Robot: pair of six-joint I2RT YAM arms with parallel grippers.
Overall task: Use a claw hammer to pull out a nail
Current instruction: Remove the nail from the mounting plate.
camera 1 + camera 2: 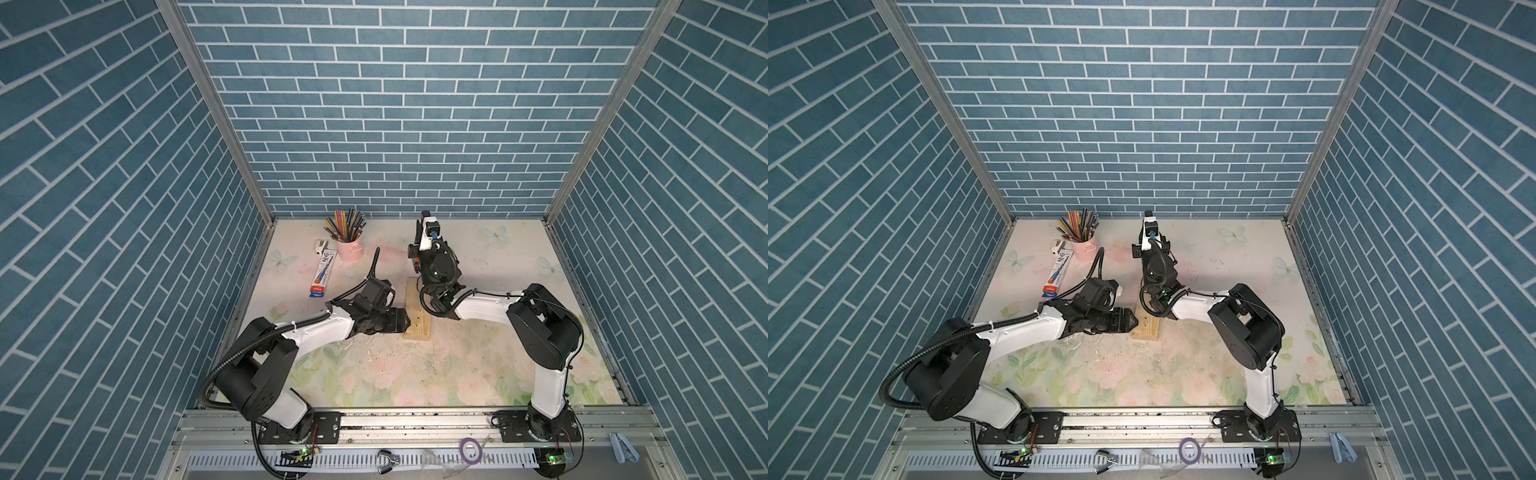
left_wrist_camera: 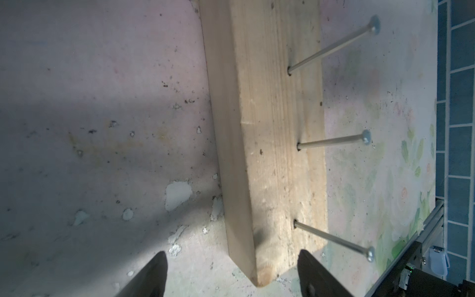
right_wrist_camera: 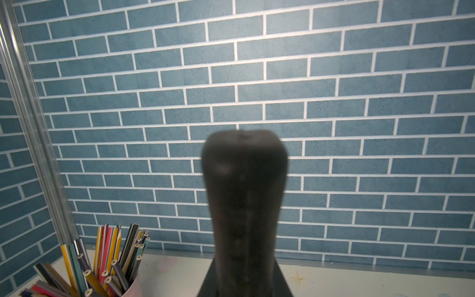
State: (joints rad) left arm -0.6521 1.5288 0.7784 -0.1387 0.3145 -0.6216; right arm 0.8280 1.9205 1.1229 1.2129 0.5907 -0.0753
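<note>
Here, three nails [image 2: 331,142] (standing), one wood block [image 2: 270,128], one claw hammer [image 3: 244,195]

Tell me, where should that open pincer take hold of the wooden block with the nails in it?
Probably the end of the wooden block nearest the left pincer, clamping its two long flat sides from above. Three nails stand up along the top face, so the short stretch past the last nail is the clearest spot.

Worn floral table [image 1: 478,365] with wood block [image 1: 419,328], pink pencil cup [image 1: 350,250], flat carton [image 1: 323,278].
</note>
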